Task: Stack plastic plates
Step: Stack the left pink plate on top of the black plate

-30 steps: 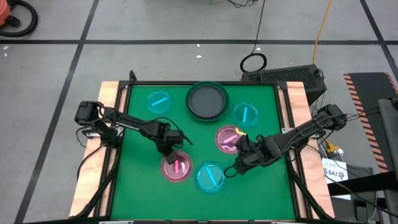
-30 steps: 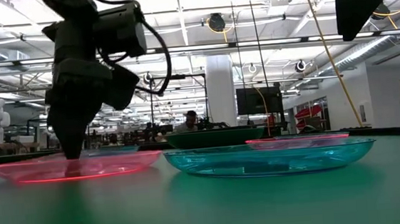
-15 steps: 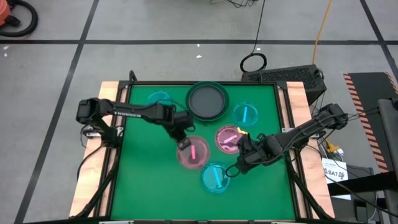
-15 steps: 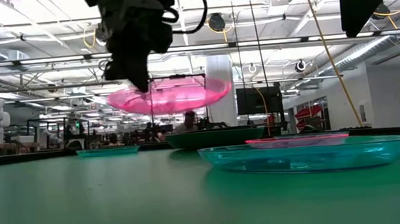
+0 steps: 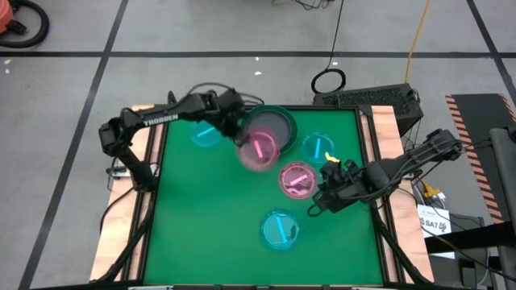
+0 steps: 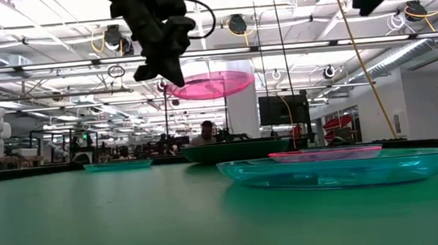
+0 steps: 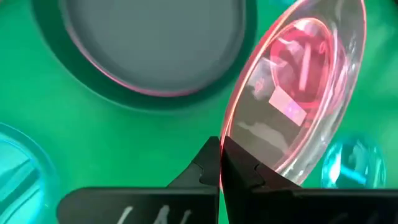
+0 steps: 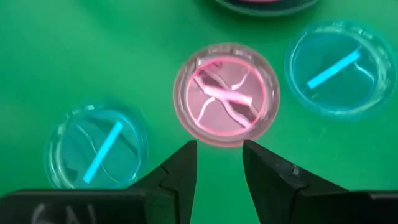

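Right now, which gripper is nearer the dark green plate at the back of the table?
Left. The left gripper holds a pink plate at the dark green plate's edge; the right gripper hangs farther forward, past another pink plate.

- Translucent cyan plates point(image 5: 279, 229) — three: one near the bench's front, two toward the back.
- Translucent pink plates point(image 5: 297, 180) — two: one lying on the bench, one up in the air.
- Dark green-grey plates point(image 5: 280, 122) — one visible.
- Robot arms — two.
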{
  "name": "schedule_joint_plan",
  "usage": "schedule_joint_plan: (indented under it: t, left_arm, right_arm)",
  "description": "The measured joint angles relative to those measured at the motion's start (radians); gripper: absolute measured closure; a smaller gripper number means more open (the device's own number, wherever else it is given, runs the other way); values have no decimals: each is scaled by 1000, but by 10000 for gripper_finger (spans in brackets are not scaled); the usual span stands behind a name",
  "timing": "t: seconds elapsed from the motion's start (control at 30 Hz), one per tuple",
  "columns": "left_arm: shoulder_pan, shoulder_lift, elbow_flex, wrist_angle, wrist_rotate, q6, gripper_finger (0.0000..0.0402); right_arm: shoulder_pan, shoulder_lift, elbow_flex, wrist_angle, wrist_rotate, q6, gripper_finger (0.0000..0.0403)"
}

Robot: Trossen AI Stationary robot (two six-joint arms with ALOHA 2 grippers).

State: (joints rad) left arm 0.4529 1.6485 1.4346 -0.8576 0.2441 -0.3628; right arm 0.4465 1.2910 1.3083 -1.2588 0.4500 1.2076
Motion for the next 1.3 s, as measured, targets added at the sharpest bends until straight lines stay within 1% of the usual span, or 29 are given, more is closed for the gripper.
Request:
schedule_joint_plan:
  t: [0.13, 0.3, 0.4, 0.43, 0.7, 0.87, 1.07, 1.23, 1.3]
  left_arm:
    - [77, 3, 0, 30, 17, 18, 401]
    - [144, 26, 0, 118, 21, 4, 401]
    - [164, 68, 3, 194, 39, -5, 401]
    - [176, 82, 1, 188, 52, -5, 401]
    - [204, 207, 0, 244, 70, 2, 401]
    - [216, 259, 0, 281, 71, -4, 401]
    - [216, 290, 0, 369, 66, -17, 399]
    - [215, 294, 1, 398, 64, -25, 388]
    - [215, 294, 1, 398, 42, -11, 386]
  right_arm:
    - [0, -30, 0, 5, 33, 3, 277]
    - [-1, -47, 0, 5, 76, 4, 277]
    - [-2, -49, 0, 4, 108, 4, 277]
    - [-2, -49, 0, 4, 118, 4, 277]
    - [-26, -50, 0, -15, 129, 11, 277]
    - [-48, -52, 0, -19, 128, 10, 277]
    - [-74, -51, 0, -24, 126, 10, 277]
    - [-85, -51, 0, -25, 125, 11, 277]
    - [-88, -51, 0, -25, 125, 11, 277]
